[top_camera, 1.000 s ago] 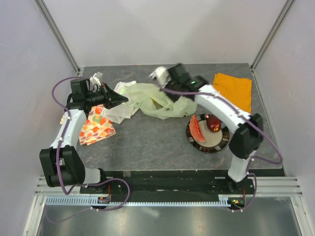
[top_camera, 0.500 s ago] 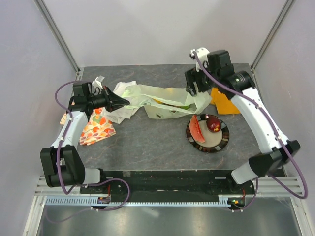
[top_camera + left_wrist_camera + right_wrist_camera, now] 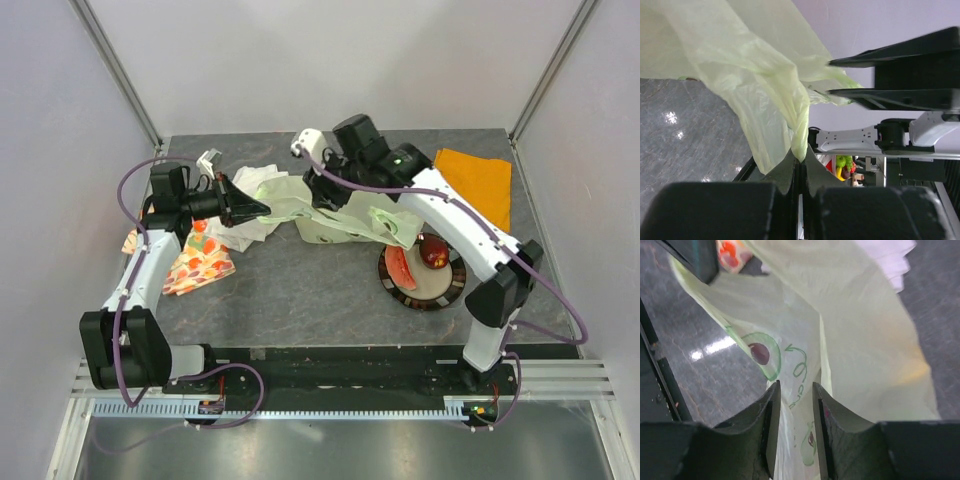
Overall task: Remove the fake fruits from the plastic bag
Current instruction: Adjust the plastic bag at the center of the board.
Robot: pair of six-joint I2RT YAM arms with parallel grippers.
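Left gripper (image 3: 799, 156) pinches the one bag (image 3: 345, 225) tight, and it sits mid table (image 3: 300, 290). Right gripper (image 3: 794, 390) has its fingers a bit apart over it. Two red fruits (image 3: 434, 250) sit on one plate (image 3: 425, 301).

plastic bag (image 3: 345, 226): thin translucent film | table (image 3: 300, 290): glossy grey | orange cloth (image 3: 480, 185): matt

The right gripper (image 3: 328, 192), which half a second ago is at the far right beside the orange cloth (image 3: 478, 185), now hangs further left, over the middle of the plastic bag (image 3: 345, 222). The bag, then pulled out long to the right, now lies shorter, its right end drooping onto the far edge of the plate (image 3: 425, 297). The orange cloth shows whole again.
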